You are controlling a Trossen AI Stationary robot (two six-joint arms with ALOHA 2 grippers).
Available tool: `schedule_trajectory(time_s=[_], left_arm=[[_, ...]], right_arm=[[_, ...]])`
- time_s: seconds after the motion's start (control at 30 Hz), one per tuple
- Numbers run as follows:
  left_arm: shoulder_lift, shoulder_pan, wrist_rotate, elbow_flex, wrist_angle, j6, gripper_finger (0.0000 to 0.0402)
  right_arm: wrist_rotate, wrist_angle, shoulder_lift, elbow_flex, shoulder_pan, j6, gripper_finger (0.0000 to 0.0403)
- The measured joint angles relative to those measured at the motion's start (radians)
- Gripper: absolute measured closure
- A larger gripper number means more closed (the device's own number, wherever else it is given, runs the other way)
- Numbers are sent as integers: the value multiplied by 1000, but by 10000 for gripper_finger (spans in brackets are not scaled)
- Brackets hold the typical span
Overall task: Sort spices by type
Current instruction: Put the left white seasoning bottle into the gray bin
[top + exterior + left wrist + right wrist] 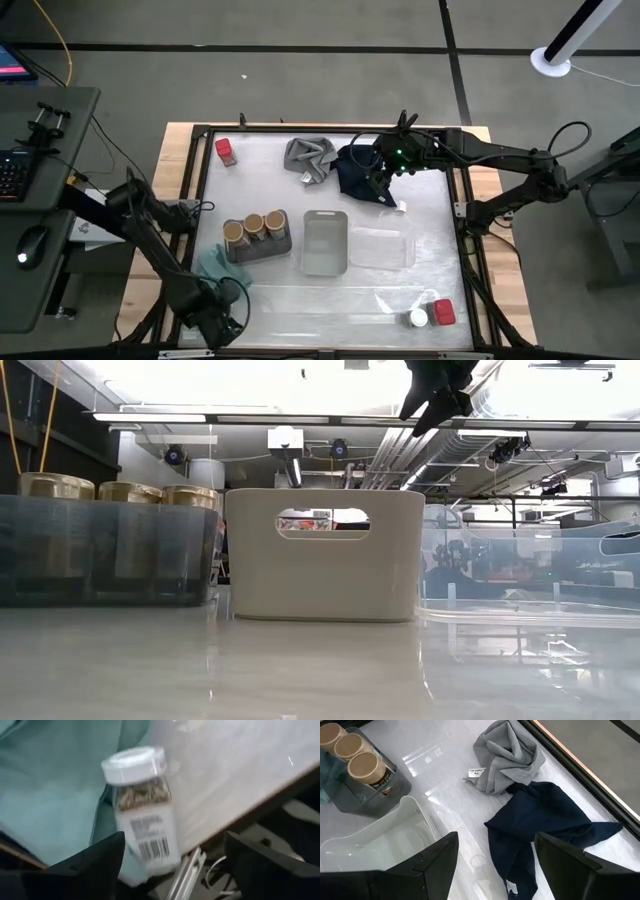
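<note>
my left gripper [170, 852] hangs with jaws wide around a white-topped jar [142, 805] on the teal cloth [55, 790], near the smoky tray [262, 247] holding three tan-topped jars [255, 226]. the white bin [325, 242] looks empty. my right gripper [495, 857] has jaws apart over the navy cloth [545, 820].

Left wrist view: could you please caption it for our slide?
Open left gripper above a white-topped spice jar lying beside the teal cloth.

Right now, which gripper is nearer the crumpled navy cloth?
Right. The right gripper hovers directly over the navy cloth, fingers open. The left gripper sits at the table's opposite near corner, by the teal cloth.
</note>
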Motion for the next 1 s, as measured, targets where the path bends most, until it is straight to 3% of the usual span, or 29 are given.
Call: schedule_trajectory(time_s=[0.37,0.6,1.0], left_arm=[[99,25,69,-2,-26,-54,78],[66,26,45,5,-53,-77,78],[80,-36,99,0,6,-34,78]], right_arm=[[0,5,0,0,0,3,144],[0,7,0,0,0,1,144],[7,6,0,0,0,-8,144]])
